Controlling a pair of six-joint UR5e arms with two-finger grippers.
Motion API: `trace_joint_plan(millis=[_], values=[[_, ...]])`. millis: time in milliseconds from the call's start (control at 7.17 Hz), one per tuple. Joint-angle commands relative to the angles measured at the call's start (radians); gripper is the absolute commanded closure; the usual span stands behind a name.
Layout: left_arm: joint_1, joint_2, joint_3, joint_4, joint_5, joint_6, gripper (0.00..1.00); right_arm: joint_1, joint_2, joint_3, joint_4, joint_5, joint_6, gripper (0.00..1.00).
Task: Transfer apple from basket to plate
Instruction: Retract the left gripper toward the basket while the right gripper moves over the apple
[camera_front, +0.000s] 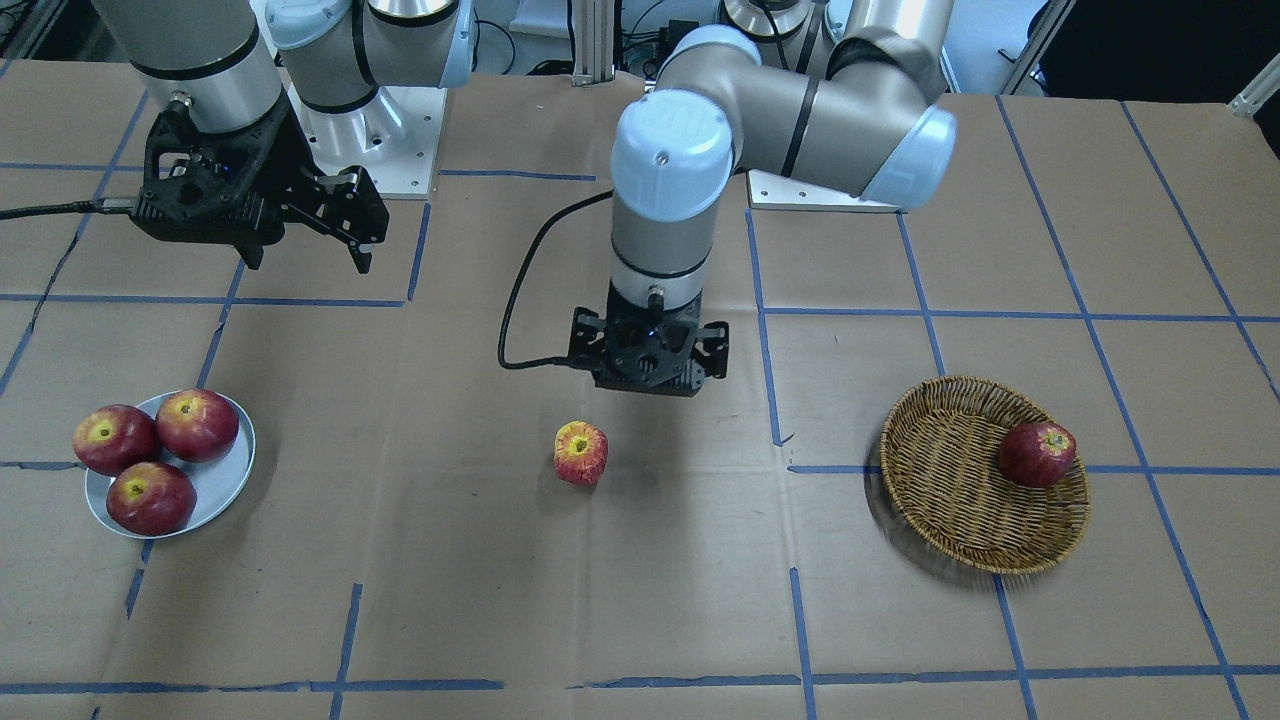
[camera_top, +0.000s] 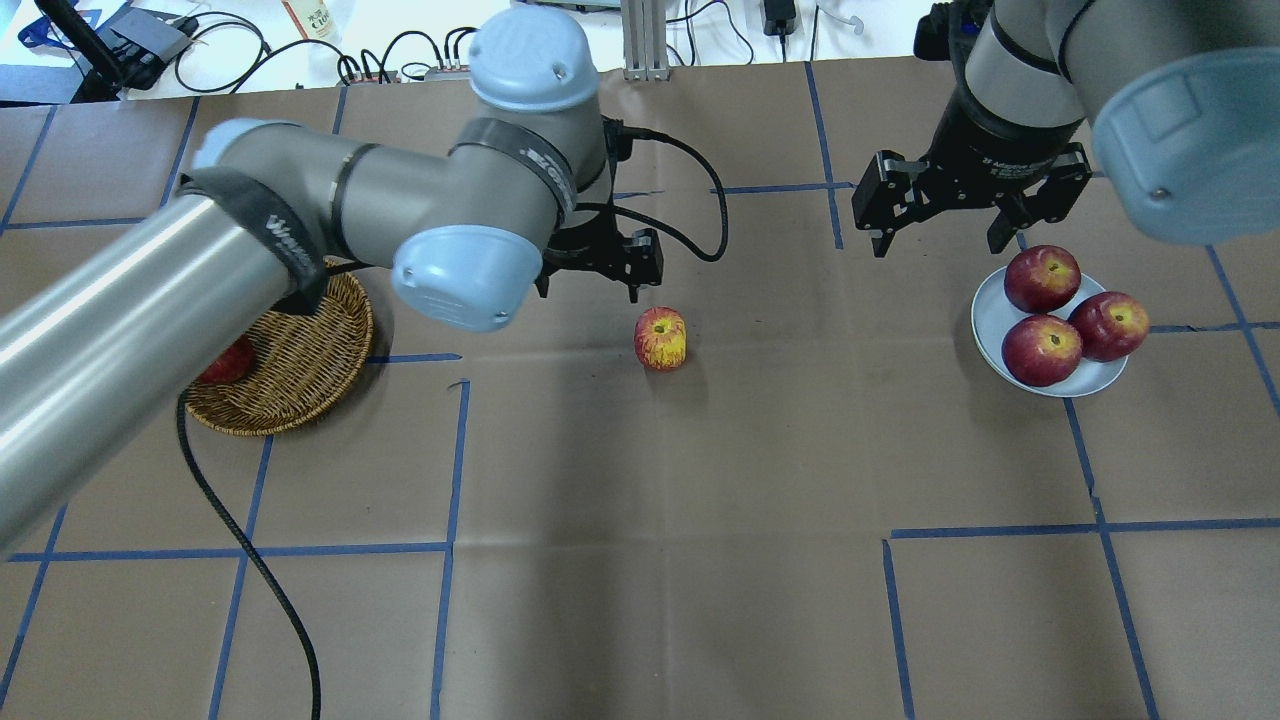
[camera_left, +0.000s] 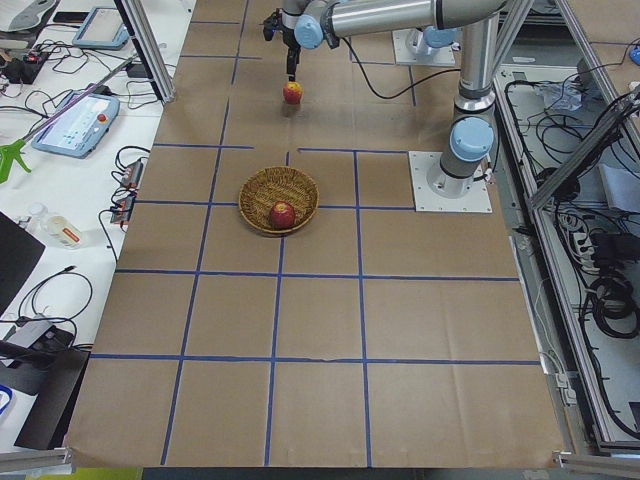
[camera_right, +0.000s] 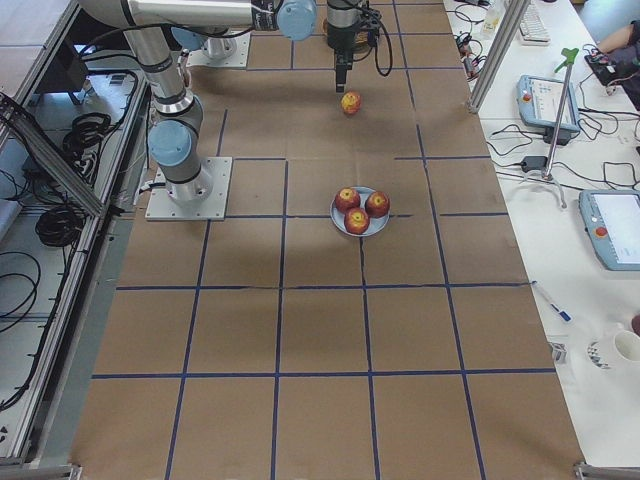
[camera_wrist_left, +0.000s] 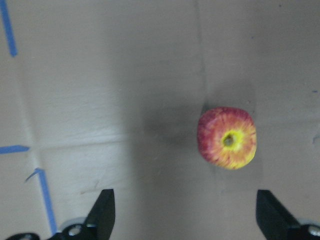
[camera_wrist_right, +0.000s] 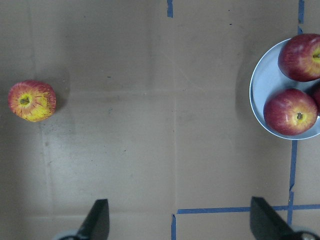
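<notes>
The pale apple (camera_front: 581, 453), orange-red with a yellow top, stands on the brown paper at mid-table, outside the basket and the plate; it also shows in the overhead view (camera_top: 661, 338) and in both wrist views (camera_wrist_left: 227, 138) (camera_wrist_right: 31, 101). My left gripper (camera_top: 588, 290) hangs open and empty above the table, just robot-side of this apple (camera_wrist_left: 186, 215). The wicker basket (camera_front: 950, 500) (camera_top: 300, 370) holds one dark red apple (camera_front: 1037, 453). The grey-blue plate (camera_front: 225, 485) (camera_top: 990, 320) holds three dark red apples. My right gripper (camera_top: 937, 245) (camera_front: 305, 255) is open and empty, raised beside the plate.
The table is covered in brown paper with blue tape lines. The left arm's black cable (camera_top: 250, 570) hangs in the air beside the arm. The left arm's forearm hides part of the basket in the overhead view.
</notes>
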Motion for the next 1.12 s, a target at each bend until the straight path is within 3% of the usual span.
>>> trace_joint_plan(millis=[0,279,558,977], values=[[0.116,0.186,0.005,-0.223,-0.003,0.083,0.01,0.008,0.050,-0.043,0.002,0.009,0.019,0.00],[0.187,0.300,-0.030,-0.303,-0.003,0.117,0.01,0.055,0.101,-0.074,0.001,0.009,0.090,0.00],[0.189,0.371,-0.031,-0.304,0.005,0.119,0.01,0.162,0.209,-0.143,-0.047,0.007,0.231,0.00],[0.192,0.391,-0.040,-0.291,-0.091,0.106,0.01,0.293,0.361,-0.177,-0.207,0.004,0.397,0.00]])
